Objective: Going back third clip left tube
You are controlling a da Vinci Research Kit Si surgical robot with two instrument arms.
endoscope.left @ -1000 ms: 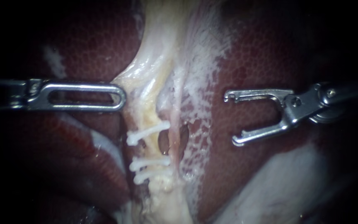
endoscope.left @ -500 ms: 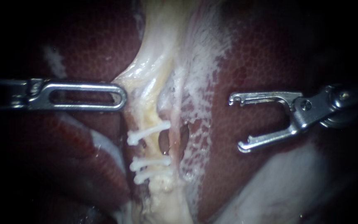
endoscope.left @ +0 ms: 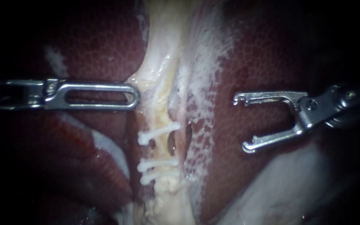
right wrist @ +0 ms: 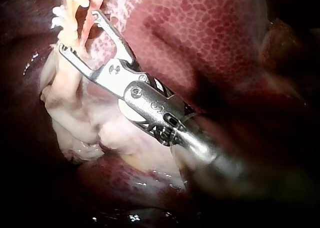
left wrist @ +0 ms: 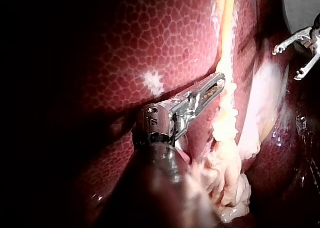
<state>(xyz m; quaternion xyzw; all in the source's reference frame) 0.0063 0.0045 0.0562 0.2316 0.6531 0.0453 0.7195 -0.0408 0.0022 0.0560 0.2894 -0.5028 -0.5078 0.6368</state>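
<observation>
Centrally in the endoscope view, the left tube: a pale yellowish strand running up and down between dark red lobes of liver. Across it, three white clips: top clip on its own, middle clip and bottom clip close together below. Just right of the tube, a thinner pinkish strand, with a dark gap between the two at the level of the top clip. No telling from these views which clip counts as the third.

From the left, the left instrument, lying level, slotted jaws together, tip pinching the left edge of the pale tissue just above the top clip. Much the same in the left wrist view: left instrument with jaws together, tip against the pale strand.

From the right, the right instrument, jaws spread wide, hooked at the tips, empty, hovering over liver, well apart from the tube and its clips. In the right wrist view, right instrument likewise agape, pale tissue and white clip ends just ahead of the tips.
</observation>
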